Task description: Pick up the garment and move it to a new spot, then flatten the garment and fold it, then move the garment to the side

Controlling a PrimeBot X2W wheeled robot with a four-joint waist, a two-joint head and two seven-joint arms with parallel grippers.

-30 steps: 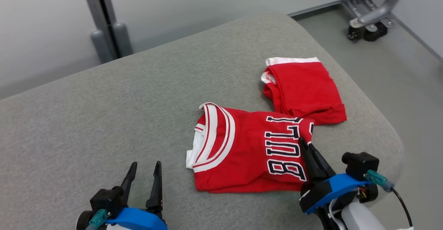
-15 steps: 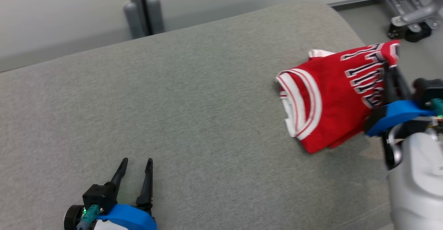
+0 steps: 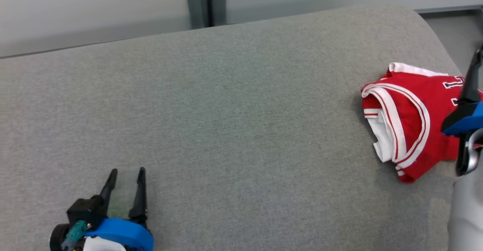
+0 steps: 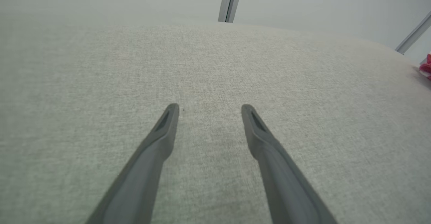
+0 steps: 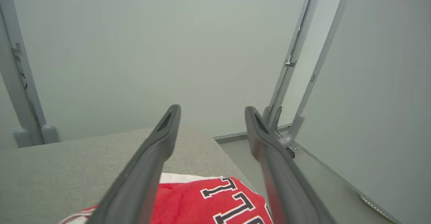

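Observation:
The garment (image 3: 409, 126), a folded red jersey with white-striped trim and dark lettering, lies at the right end of the grey padded surface (image 3: 234, 111). A white cloth edge shows along its far side. One dark finger (image 3: 471, 83) of my right gripper rises over its right part at the picture's edge. In the right wrist view the right gripper (image 5: 212, 111) is open and empty, raised above the garment (image 5: 208, 200). My left gripper (image 3: 126, 171) is open at the lower left, far from the jersey. The left gripper (image 4: 209, 106) hangs over bare fabric, with a red sliver of garment (image 4: 426, 69) at the far right.
The padded surface rounds off just right of the jersey, with grey floor (image 3: 456, 24) beyond. Two grey posts (image 3: 205, 2) stand against the wall at the back. A slanted metal frame (image 5: 289, 82) stands on the floor past the surface's right end.
My right gripper lifted the jersey, carried it to the surface's right end, then opened and let it go. The head camera turned meanwhile. The left gripper stayed open but moved too.

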